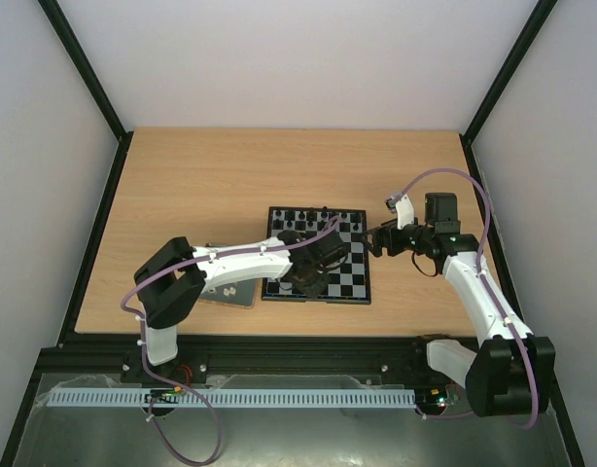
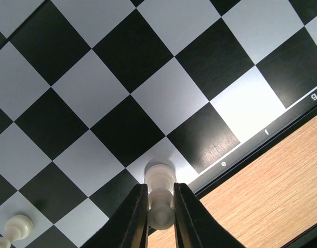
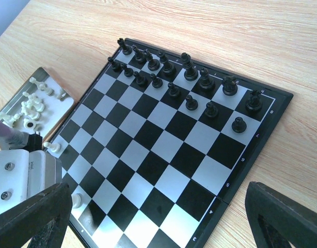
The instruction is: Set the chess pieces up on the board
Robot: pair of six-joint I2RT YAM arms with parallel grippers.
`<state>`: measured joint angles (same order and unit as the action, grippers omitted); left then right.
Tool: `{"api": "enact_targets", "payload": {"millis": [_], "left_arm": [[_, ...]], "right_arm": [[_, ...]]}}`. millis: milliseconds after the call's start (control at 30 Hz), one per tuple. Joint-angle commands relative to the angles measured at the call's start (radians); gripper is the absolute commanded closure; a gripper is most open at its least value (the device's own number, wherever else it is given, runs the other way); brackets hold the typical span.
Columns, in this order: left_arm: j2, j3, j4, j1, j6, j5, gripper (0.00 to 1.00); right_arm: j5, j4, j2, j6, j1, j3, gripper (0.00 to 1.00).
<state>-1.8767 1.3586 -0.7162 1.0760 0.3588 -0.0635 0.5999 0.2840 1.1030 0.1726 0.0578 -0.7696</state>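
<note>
Soft, even light from above fills the overhead view, which is bright but low in detail, with only faint shadows on the table beside the board. In the left wrist close-up the board's squares are sharp, one light square by its lettered rim glares almost white, the white piece at that rim casts a pale halo of shadow, and the left gripper over it is dark and slightly soft. In the right wrist view the board is crisp with a mild sheen, while the right gripper flanking its near corner is a black blur.
</note>
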Motion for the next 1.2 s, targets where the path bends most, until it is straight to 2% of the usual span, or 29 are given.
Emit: {"api": "enact_targets", "payload": {"millis": [0, 233, 467, 667, 833, 1167], "left_arm": [[-0.045, 0.008, -0.017, 0.006, 0.009, 0.010, 0.83], [0.024, 0.038, -0.035, 0.002, 0.019, -0.046, 0.68], [0.238, -0.009, -0.042, -0.084, 0.074, -0.113, 0.57], [0.431, -0.171, -0.052, -0.271, 0.159, -0.154, 0.56], [0.530, -0.316, -0.037, -0.462, 0.178, -0.088, 0.57], [0.481, -0.421, 0.025, -0.613, 0.167, -0.092, 0.67]], "right_arm": [[0.016, 0.012, -0.012, 0.010, -0.006, -0.013, 0.07], [0.018, 0.014, -0.006, 0.010, -0.006, -0.014, 0.07], [0.019, 0.014, -0.005, 0.013, -0.006, -0.016, 0.07], [0.027, 0.015, -0.005, 0.012, -0.006, -0.016, 0.07], [0.032, 0.020, 0.007, 0.012, -0.006, -0.020, 0.07], [0.060, 0.023, 0.015, 0.010, -0.004, -0.020, 0.07]]}}
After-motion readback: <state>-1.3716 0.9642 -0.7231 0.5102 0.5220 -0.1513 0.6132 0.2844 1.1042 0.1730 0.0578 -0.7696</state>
